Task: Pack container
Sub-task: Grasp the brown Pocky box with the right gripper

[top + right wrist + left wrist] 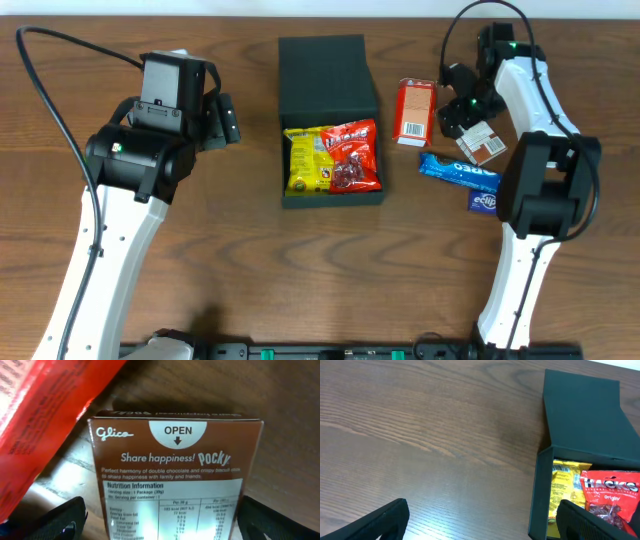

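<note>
Jaws of the left gripper (224,118) stand wide apart over bare table (300,260), holding nothing, left of the container (325,75). That box sits mid-table toward the far edge, its flap laid back, with a yellow packet (304,158) and a red packet (353,155) inside. A red carton (413,112) lies just right of it. The right gripper (164,505), jaws apart, straddles a brown Pocky box (175,460).

hacks packet (352,158) in container (325,80), right half | pocky box (486,150) right of container
</note>
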Robot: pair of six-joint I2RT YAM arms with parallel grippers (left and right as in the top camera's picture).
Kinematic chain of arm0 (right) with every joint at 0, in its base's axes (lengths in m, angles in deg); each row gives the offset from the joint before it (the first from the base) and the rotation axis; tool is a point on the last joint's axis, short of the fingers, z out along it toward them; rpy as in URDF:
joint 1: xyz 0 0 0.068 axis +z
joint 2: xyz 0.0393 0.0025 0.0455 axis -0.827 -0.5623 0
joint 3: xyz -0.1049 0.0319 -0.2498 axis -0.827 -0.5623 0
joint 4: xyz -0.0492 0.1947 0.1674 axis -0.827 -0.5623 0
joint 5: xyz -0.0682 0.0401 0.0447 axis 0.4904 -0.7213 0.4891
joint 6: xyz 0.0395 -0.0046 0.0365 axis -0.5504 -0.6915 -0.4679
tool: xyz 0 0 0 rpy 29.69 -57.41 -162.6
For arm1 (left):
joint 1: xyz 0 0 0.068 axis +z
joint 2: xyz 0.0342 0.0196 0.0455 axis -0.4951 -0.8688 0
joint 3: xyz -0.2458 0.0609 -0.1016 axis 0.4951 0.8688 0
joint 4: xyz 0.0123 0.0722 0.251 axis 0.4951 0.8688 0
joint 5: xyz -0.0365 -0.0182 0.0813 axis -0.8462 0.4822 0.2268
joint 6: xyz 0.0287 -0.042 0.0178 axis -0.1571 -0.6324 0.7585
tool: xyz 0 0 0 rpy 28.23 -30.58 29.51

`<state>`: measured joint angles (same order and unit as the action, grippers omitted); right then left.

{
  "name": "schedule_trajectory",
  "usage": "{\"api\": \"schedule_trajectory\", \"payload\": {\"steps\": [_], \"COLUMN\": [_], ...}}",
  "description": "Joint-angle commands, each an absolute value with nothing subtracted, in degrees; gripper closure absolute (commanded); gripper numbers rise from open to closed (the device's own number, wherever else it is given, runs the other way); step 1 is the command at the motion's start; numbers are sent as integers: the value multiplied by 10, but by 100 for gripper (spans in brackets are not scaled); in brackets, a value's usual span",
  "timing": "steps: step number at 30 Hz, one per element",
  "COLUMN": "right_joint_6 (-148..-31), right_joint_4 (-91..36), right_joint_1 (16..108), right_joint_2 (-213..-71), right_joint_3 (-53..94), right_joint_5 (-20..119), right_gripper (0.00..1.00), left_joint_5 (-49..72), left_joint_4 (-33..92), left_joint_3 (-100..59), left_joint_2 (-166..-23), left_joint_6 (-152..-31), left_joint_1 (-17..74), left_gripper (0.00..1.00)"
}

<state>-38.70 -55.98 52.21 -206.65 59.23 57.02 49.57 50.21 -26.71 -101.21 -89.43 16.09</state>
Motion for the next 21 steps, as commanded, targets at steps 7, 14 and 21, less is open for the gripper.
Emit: {"api": "schedule_trajectory", "payload": {"steps": [7, 14, 21], "right_joint_6": [-377, -392, -402], "right_joint_4": [-542, -541, -540], "right_joint_1": [516, 516, 516], "right_joint_2": [-2072, -2072, -2072], "right_joint_3": [562, 562, 562], "right_joint_5": [575, 575, 575], "right_gripper": [12, 22, 32], "left_joint_5": [497, 497, 497], "left_joint_4": [502, 502, 502], "left_joint_3": [-280, -280, -280], "left_joint_2": [-1014, -1014, -1014], "left_joint_6": [-884, -885, -884], "left_joint_1": [163, 163, 163], "left_gripper": [5, 5, 5]}}
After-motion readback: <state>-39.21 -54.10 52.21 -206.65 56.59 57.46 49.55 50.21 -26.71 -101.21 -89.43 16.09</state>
